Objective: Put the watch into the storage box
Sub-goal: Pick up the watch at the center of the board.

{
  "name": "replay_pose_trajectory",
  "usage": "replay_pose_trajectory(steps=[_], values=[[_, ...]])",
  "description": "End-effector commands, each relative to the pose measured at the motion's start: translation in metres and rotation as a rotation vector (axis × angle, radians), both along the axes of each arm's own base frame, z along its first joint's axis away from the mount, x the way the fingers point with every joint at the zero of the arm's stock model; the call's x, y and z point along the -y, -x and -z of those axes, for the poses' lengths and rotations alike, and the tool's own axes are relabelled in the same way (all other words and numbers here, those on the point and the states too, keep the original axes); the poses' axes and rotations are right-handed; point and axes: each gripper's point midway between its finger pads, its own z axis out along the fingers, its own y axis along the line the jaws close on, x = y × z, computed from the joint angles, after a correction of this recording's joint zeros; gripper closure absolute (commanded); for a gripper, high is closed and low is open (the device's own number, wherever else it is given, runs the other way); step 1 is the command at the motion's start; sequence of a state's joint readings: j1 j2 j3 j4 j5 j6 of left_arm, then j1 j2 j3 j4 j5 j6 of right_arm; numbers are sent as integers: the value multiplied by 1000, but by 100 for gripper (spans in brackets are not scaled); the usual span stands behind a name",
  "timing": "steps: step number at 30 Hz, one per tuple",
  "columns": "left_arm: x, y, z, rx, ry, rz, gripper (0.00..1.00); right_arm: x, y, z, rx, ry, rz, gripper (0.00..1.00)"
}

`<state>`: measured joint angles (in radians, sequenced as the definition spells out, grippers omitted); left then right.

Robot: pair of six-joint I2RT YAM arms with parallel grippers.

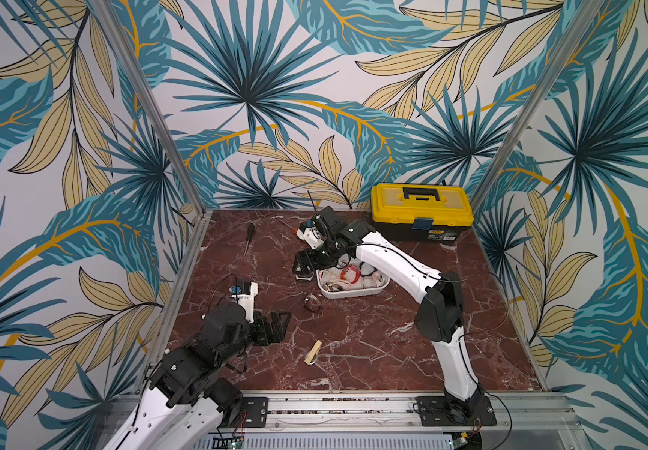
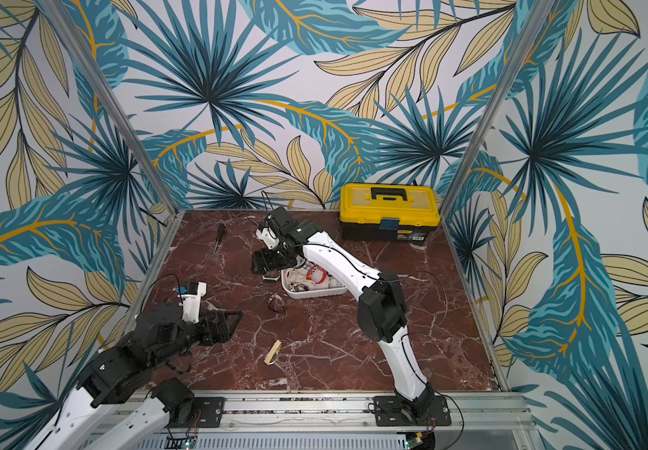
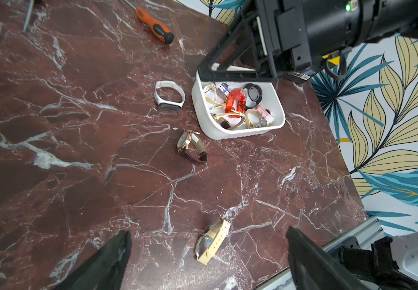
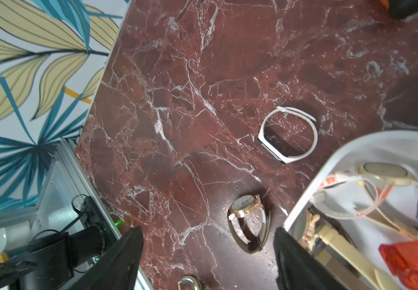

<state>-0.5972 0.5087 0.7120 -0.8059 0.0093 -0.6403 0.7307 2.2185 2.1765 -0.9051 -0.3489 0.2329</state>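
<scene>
White lidless storage box (image 1: 338, 295) sits mid-table and holds a pile of watches (image 3: 235, 105), incl. 1 orange-red. 3 watches are outside it on the table (image 1: 373, 350):
1) brown-strap watch (image 3: 193, 148), gold case, strap looped, on its side just beside the box's near-left corner. Looks apart from the wall.
2) white band watch (image 3: 169, 96), near the box's left end, not touching it.
3) cream-strap watch (image 3: 213, 241), well apart from the box, toward the table's front edge.

The right end effector (image 1: 310, 263) hangs above the far-left end of the box and partly covers the white band watch in both top views. Its fingers (image 4: 127, 251) are apart with nothing gripped. The right wrist view looks down past them at the brown-strap watch and the box rim.

The left end effector (image 1: 277, 325) is raised at the left side of the table, well apart from the box. Its fingers (image 3: 117, 253) are spread wide and hold nothing. In the left wrist view the cream-strap watch lies on the table beyond the gap, untouched.

Other stuff: yellow-lidded toolbox (image 1: 421, 210) at the far-right corner, lid down. A black screwdriver (image 1: 249, 235) lies far left. An orange-handled screwdriver (image 3: 155, 26) lies on the far side of the right end effector.
</scene>
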Motion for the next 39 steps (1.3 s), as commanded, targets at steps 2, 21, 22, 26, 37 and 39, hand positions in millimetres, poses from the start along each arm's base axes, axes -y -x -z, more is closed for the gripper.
replay_pose_trajectory(steps=[2,21,22,26,37,39], values=[[7,7,14,-34,-20,42,0,4,12,29,-7,127,-132,20],[6,-9,14,147,-131,31,0,10,-28,99,155,333,-256,31],[6,-9,14,145,-130,31,0,10,-30,101,165,343,-261,31],[6,-8,13,142,-126,26,0,6,-41,104,230,371,-274,35],[4,-8,13,137,-134,23,0,-10,-55,113,309,366,-300,35],[4,-8,13,138,-135,23,0,-11,-54,117,303,363,-305,35]])
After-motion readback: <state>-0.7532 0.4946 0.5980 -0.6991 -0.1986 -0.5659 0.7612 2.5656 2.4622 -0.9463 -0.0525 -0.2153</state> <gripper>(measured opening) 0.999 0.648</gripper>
